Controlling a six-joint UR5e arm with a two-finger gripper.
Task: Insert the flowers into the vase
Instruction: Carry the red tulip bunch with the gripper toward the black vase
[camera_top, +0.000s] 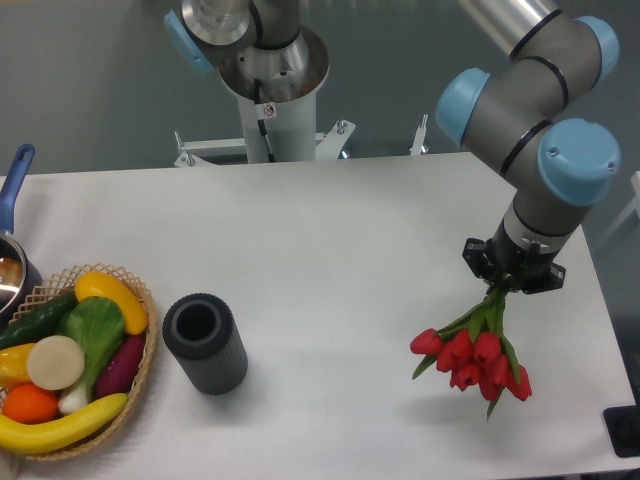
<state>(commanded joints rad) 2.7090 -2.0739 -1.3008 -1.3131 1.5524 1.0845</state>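
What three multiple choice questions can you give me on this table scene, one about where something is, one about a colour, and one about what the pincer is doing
1. Where does the vase stand?
A. Just right of the wicker basket
B. At the table's far right edge
C. Inside the basket

2. What colour are the buds of the flowers?
A. Yellow
B. Red
C. White

3. What is the pincer doing?
A. Hanging open with nothing in it
B. Gripping the vase
C. Holding the flowers by their stems, buds pointing down

Answers:
1 A: the dark cylinder stands on the table beside the basket's right rim.
2 B: all the buds are red, on green stems.
3 C: the stems run up into the pincer and the buds hang below it, to the right of the vase.
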